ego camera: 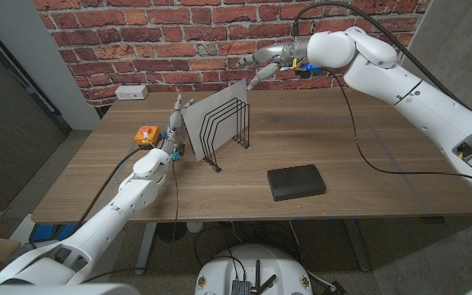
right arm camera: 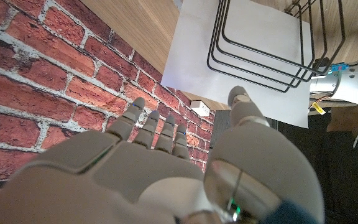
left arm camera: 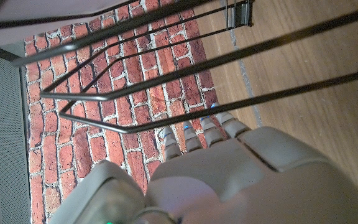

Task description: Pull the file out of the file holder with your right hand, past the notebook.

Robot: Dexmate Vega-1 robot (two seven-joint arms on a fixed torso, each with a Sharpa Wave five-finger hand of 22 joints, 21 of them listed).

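- The wooden table [ego camera: 326,139] carries everything; by the head view, the wire file holder [ego camera: 226,129] stands a little toward ten o'clock of its middle, with the file [ego camera: 216,105], a pale sheet, upright in its rear slot and leaning toward ten o'clock.
- The black notebook [ego camera: 297,181] lies flat toward four o'clock of the holder, well apart from it.
- The right hand [ego camera: 270,61] hovers above and at about one o'clock of the file's top corner, fingers spread and holding nothing; the right wrist view shows a fingertip near the sheet's edge but not on it.
- The left hand [ego camera: 173,131] stands at the holder's nine o'clock end, fingers level and pointing at the brick wall beside the wire; whether it touches the wire I cannot tell.
- Step in hand, as I judge it: the reach, with the grasp not yet made.
- The next move calls for pinching the file's top edge, then drawing it clear of the wires toward four o'clock, beyond the notebook.
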